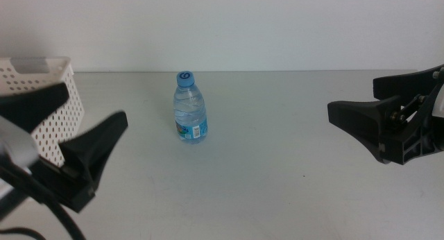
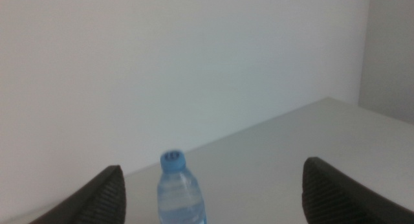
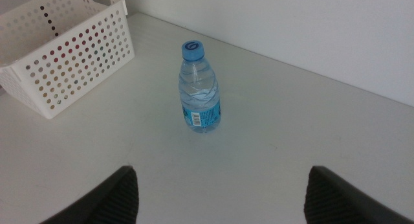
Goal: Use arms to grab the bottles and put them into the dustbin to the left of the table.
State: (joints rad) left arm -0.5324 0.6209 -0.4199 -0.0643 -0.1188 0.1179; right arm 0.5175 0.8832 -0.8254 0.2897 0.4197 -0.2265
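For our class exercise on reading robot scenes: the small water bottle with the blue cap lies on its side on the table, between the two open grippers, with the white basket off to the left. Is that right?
Not quite. The water bottle stands upright on the table, blue cap on top, as the middle view shows. The rest holds: it is between the open left gripper and right gripper, with the white basket to the left.
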